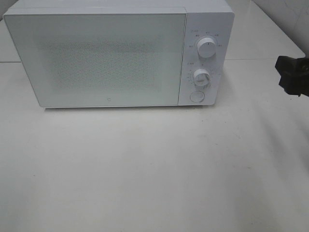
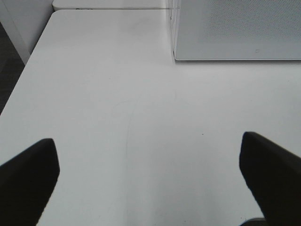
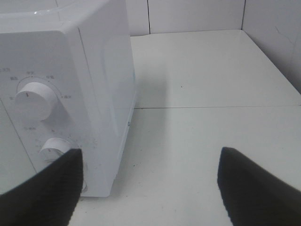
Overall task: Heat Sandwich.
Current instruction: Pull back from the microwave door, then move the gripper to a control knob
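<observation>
A white microwave [image 1: 106,58] stands at the back of the white table [image 1: 145,174] with its door shut. The sandwich is out of view in every frame. My right gripper [image 1: 293,75] is at the far right edge of the exterior view, level with the control panel. In the right wrist view it [image 3: 151,155] is open and empty, beside the microwave's right front corner [image 3: 70,70]. My left gripper [image 2: 148,141] is open and empty over bare table, in front of the microwave's left corner [image 2: 235,28]; it does not show in the exterior view.
The control panel has an upper knob [image 1: 206,49], a lower knob [image 1: 202,76] and a round button [image 1: 197,96]. Both knobs show in the right wrist view [image 3: 33,101]. A tiled wall [image 3: 197,16] stands behind the table.
</observation>
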